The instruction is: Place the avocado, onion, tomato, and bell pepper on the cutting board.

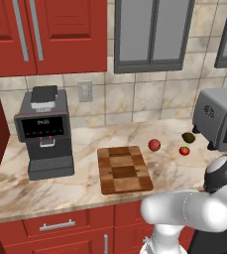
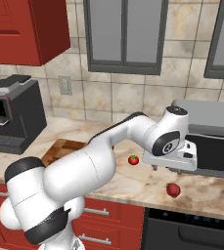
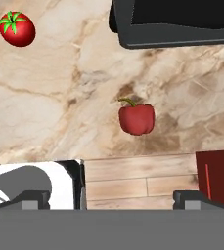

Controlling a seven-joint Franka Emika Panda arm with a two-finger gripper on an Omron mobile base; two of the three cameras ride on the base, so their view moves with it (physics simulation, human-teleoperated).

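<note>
Above the bell pepper (image 3: 137, 118) the gripper (image 3: 111, 199) hangs pointing down; fingers spread, holding nothing.

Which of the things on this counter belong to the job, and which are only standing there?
For the job:
- cutting board
- avocado
- tomato
- bell pepper
- onion, probably the plain reddish ball
- hand, above the counter

Only standing there:
- coffee machine
- grey toaster oven
</note>
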